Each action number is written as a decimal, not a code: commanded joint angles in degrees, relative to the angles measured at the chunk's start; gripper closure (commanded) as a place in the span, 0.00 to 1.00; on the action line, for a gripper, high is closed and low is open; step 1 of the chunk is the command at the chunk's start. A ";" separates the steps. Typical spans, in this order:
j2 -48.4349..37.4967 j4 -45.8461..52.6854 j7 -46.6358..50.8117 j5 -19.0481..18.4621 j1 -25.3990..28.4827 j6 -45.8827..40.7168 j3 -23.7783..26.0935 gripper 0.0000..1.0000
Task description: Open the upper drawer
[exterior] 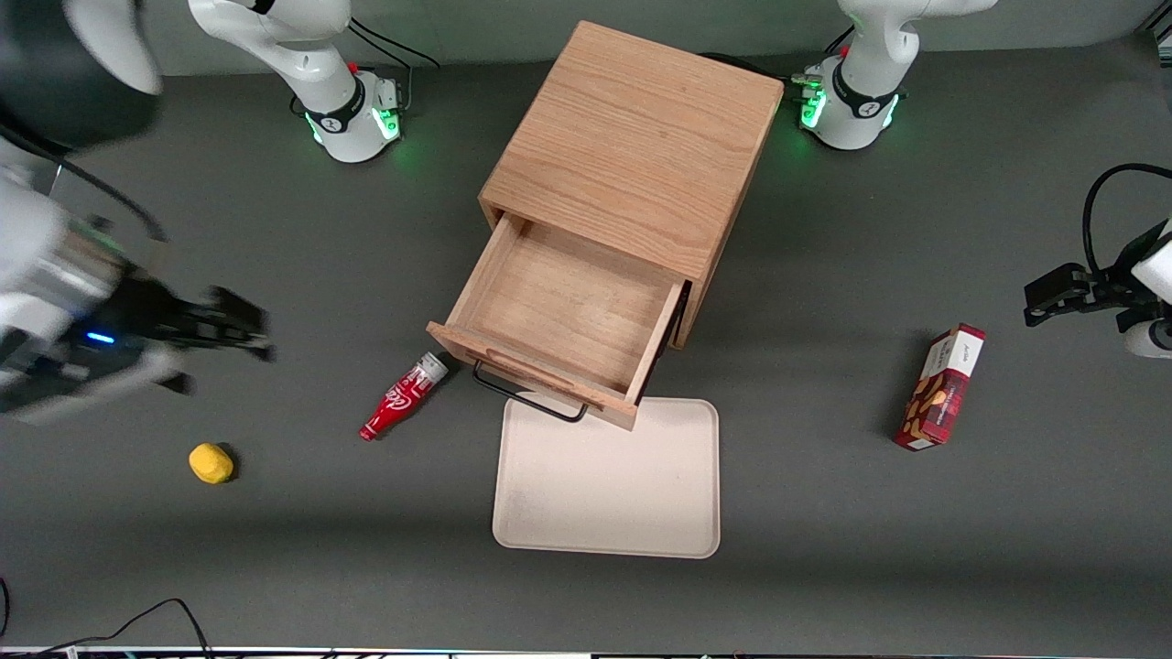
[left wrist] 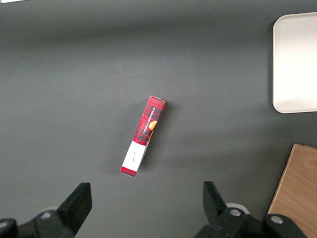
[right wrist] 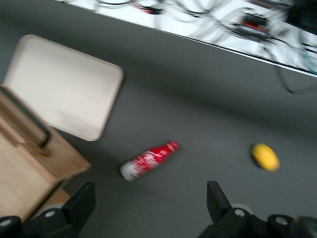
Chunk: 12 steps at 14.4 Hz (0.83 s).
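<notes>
The oak cabinet (exterior: 632,137) stands mid-table. Its upper drawer (exterior: 558,311) is pulled well out toward the front camera, showing an empty light-wood inside. Its thin black wire handle (exterior: 526,395) hangs on the front panel, over the edge of the tray. The drawer's front and handle also show in the right wrist view (right wrist: 29,124). My gripper (exterior: 243,329) is open and empty, raised above the table toward the working arm's end, well apart from the drawer. In the right wrist view its fingers (right wrist: 81,201) stand wide apart with nothing between them.
A cream tray (exterior: 609,480) lies in front of the drawer. A red bottle (exterior: 401,396) lies beside the drawer's front. A yellow object (exterior: 211,463) sits nearer the camera, toward the working arm's end. A red snack box (exterior: 941,386) lies toward the parked arm's end.
</notes>
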 commanded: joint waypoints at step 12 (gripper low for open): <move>-19.51 -21.45 2.62 1.39 1.58 4.92 -15.81 0.00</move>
